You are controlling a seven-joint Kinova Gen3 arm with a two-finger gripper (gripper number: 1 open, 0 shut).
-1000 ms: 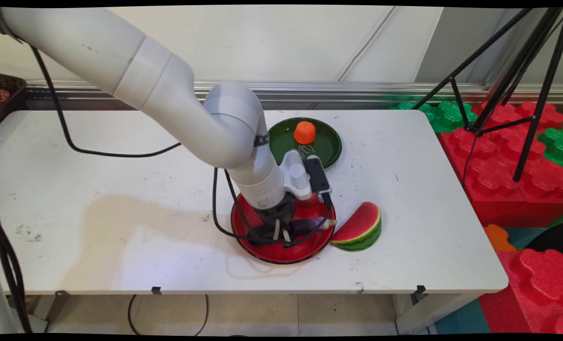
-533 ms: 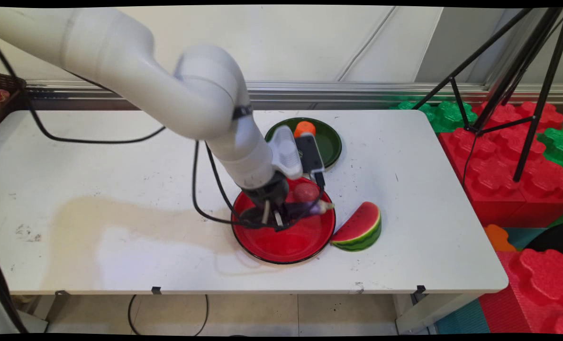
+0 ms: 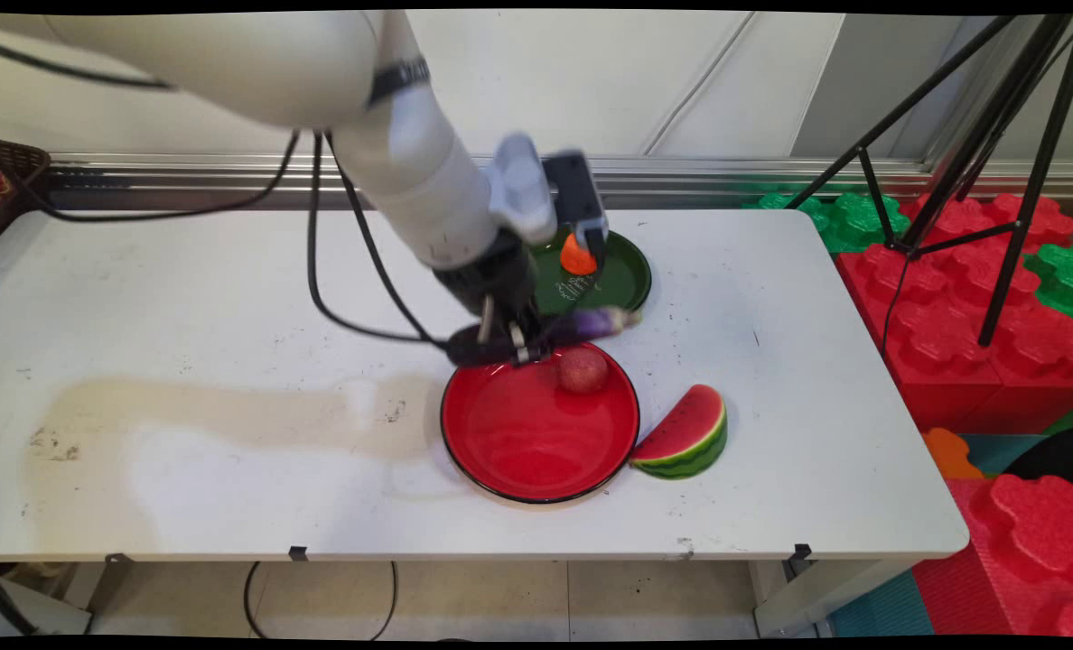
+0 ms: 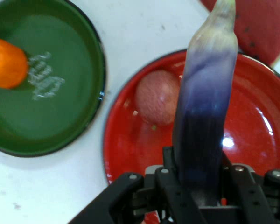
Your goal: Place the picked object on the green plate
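Observation:
My gripper (image 3: 514,348) is shut on a purple eggplant (image 3: 591,320), holding it level in the air above the red plate (image 3: 500,451). In the hand view the eggplant (image 4: 207,102) runs up from between the fingers, its pale tip pointing away. A reddish round fruit (image 3: 583,369) lies at the back of the red plate, also seen as the round fruit (image 4: 157,95) on the red plate (image 4: 256,126). An orange fruit (image 3: 577,255) sits on the green plate, and the same orange fruit (image 4: 7,63) shows on the green plate (image 4: 60,121).
A watermelon slice (image 3: 684,432) lies on the table just right of the red plate. A dark basket (image 3: 4,176) stands at the far left edge. Red and green foam blocks (image 3: 970,271) and a black tripod (image 3: 997,162) stand right of the table.
The gripper has risen off the red plate with the eggplant in it and moved back towards the green plate. The round fruit stayed on the red plate.

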